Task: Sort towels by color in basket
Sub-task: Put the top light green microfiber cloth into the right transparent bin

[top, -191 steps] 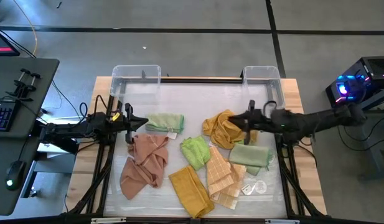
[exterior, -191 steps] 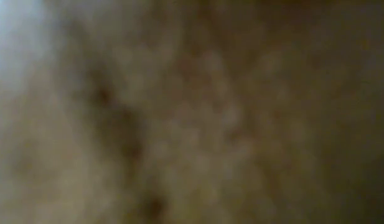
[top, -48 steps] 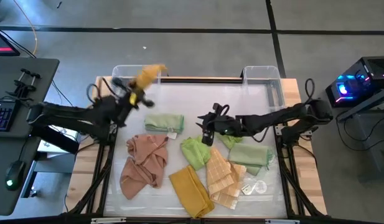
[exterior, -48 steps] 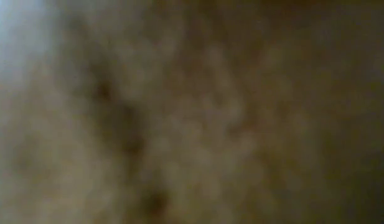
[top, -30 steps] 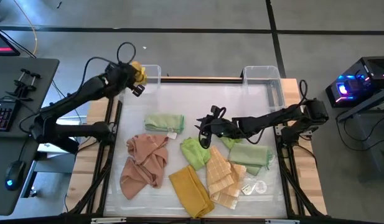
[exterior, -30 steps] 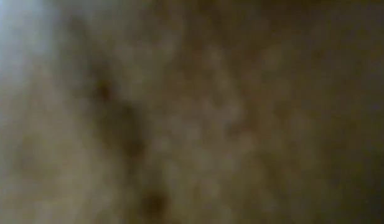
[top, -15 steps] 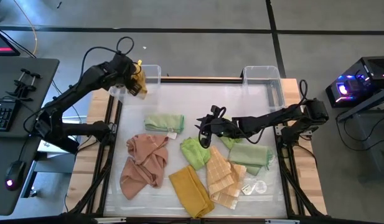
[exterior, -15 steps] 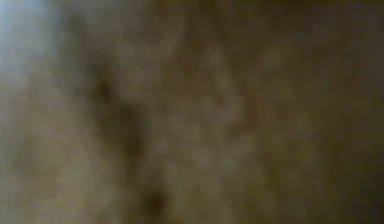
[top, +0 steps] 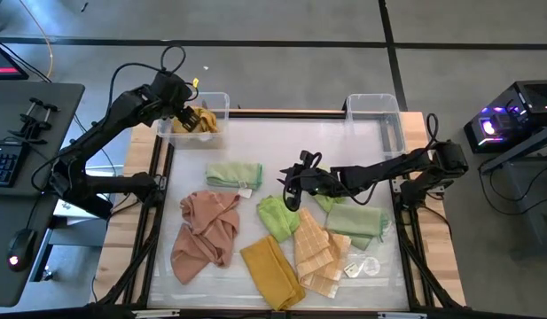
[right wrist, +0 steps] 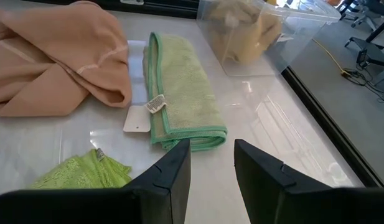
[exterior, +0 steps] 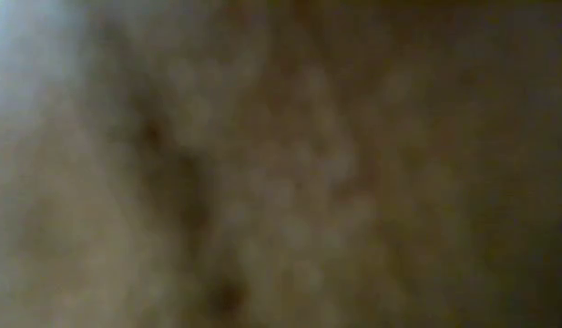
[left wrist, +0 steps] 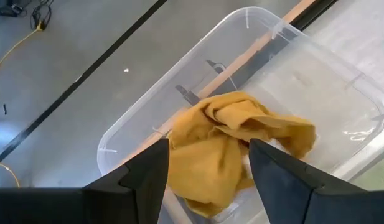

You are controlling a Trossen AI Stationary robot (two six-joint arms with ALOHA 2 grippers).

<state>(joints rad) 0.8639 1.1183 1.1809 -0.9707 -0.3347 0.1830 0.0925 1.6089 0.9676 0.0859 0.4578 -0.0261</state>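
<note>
Over the clear plastic bin at the table's far left corner, the left gripper has its jaws wide apart, holding nothing; the crumpled mustard yellow towel lies just beyond them, inside the bin. A fold rides high toward the rim (it could, I judge, snag a finger on withdrawal and be dragged out).

At mid-table the right gripper hovers with jaws parted and empty. Ahead of them lies the folded sage green towel, the salmon pink towel beside it, a bright light green towel close by. A white tag shows no readable writing.
</note>
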